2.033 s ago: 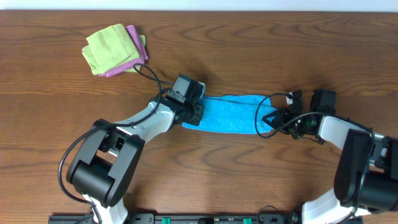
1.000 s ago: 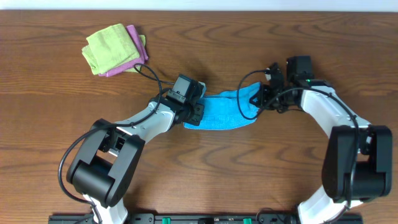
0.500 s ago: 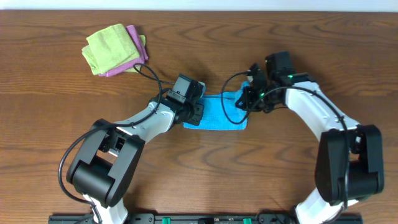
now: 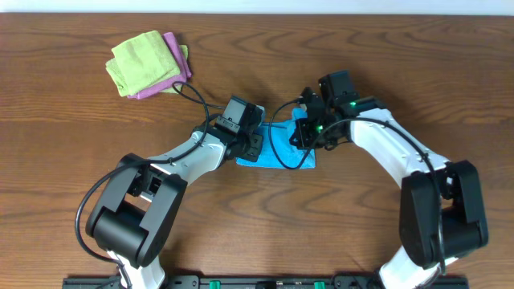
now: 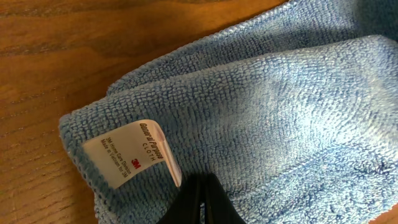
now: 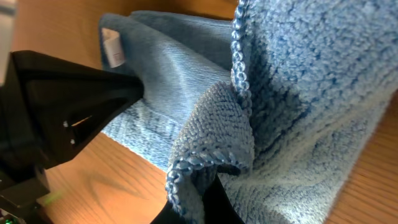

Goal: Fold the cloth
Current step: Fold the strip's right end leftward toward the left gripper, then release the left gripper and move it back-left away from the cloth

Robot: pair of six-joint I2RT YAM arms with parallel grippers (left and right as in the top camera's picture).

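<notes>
Mid-tabletop: cloth (image 4: pixel 277 152), partly doubled over. Left gripper (image 4: pixel 254 144) is closed, pinching the cloth's tagged end, with the white tag (image 5: pixel 134 152) beside its fingertips. Right gripper (image 4: pixel 305 135) is closed on the opposite end, held over the lower layer. Far left corner: lime-green cloth (image 4: pixel 136 60) on pink cloth (image 4: pixel 178 60).

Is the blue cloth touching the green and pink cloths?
No, the blue cloth lies apart from the green cloth and pink cloth, with a wide stretch of bare tabletop between them.
</notes>
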